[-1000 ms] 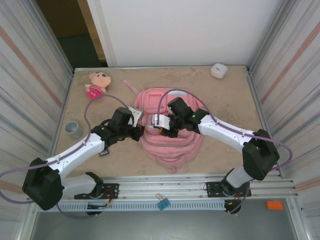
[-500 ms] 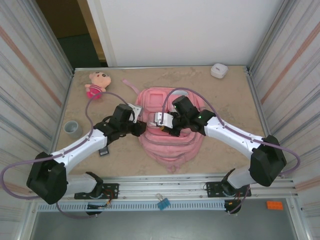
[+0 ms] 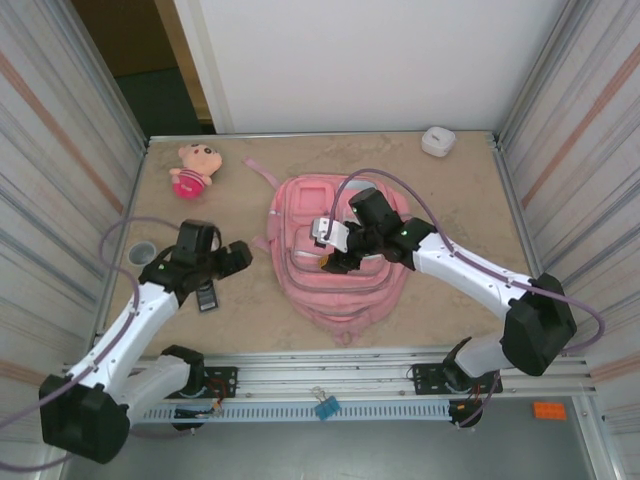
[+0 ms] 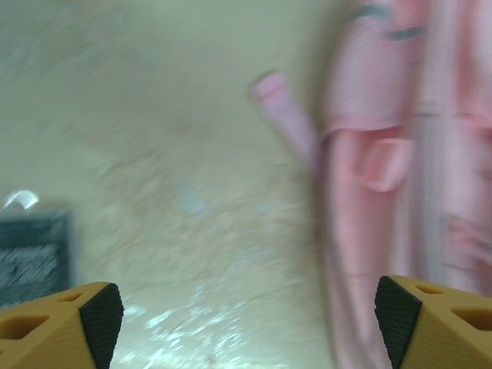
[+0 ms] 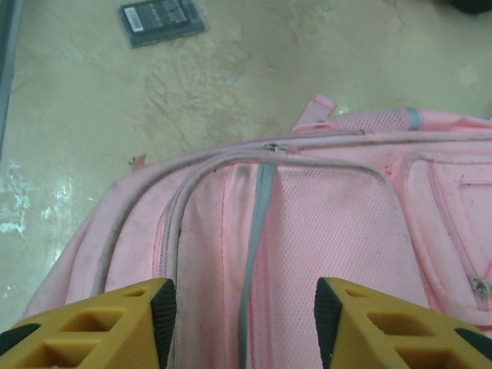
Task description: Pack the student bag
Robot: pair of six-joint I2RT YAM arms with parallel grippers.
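RISK: student bag lies flat mid-tabletop, apparently zipped; a grab at its limp fabric may bunch it instead of opening it | CONTENTS: interior hidden | right gripper: jaws apart over front pocket, empty | left gripper: wide, empty, beside bag | plush doll: unpacked, far-left corner

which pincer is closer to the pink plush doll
Left. The left pincer is over the table between the plush doll and the student bag, nearer the robot than the doll. The right pincer is above the bag, farther away.
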